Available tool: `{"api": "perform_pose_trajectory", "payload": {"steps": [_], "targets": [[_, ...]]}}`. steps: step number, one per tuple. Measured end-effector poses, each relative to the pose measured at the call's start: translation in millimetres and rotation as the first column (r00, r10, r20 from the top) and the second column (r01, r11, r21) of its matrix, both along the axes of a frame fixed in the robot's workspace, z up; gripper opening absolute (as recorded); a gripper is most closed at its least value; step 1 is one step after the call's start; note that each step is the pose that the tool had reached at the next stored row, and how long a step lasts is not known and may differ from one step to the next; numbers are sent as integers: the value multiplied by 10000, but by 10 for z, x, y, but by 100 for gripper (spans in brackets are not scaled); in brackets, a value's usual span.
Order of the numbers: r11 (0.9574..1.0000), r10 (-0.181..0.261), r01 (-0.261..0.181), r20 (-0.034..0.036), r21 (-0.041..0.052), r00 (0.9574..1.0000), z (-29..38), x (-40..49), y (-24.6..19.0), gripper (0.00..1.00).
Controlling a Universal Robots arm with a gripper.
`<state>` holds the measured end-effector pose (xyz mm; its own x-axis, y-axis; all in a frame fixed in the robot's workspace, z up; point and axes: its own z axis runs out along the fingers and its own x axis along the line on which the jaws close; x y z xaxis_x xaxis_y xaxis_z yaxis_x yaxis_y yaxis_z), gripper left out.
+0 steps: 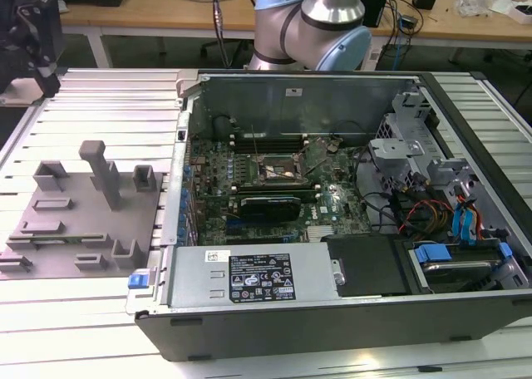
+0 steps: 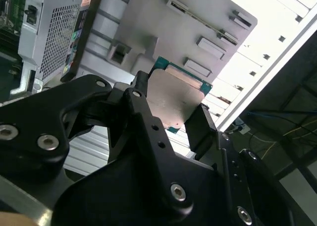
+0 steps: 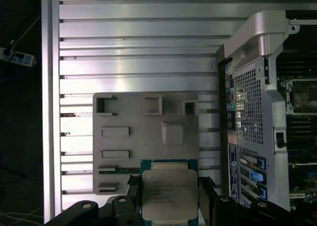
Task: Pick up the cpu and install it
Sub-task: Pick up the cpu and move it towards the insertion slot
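The cpu (image 3: 169,194) is a thin square chip with a silvery top and a green rim. It sits between the two black fingers (image 3: 206,198) of my gripper (image 3: 169,202), which is shut on its opposite edges. In the second wrist view the cpu (image 2: 174,94) hangs clear above the grey fixture plate (image 2: 158,28), still clamped in the gripper (image 2: 171,114). In the exterior view the gripper (image 1: 32,31) is a dark shape high at the exterior view's left, far from the motherboard socket (image 1: 278,171) inside the open computer case.
The grey fixture plate (image 1: 83,221) with raised blocks and a tall post (image 1: 101,173) lies on the ribbed metal table. The open computer case (image 1: 187,130) holds a power supply (image 1: 253,275), drive cages and cables. The arm's base (image 1: 312,22) stands behind the case.
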<state>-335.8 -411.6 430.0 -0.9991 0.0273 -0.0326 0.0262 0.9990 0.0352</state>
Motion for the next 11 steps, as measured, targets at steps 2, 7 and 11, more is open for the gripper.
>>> {"api": "perform_pose_trajectory", "payload": {"steps": [2, 7, 11], "targets": [[10000, 1, -1, 0, 0, 10000, 0, 56, -4, 55], [10000, 0, 0, 1, 0, 10000, 0, 169, -9, 55], [10000, 0, 0, 0, 0, 10000, 0, 268, -15, 55]]}}
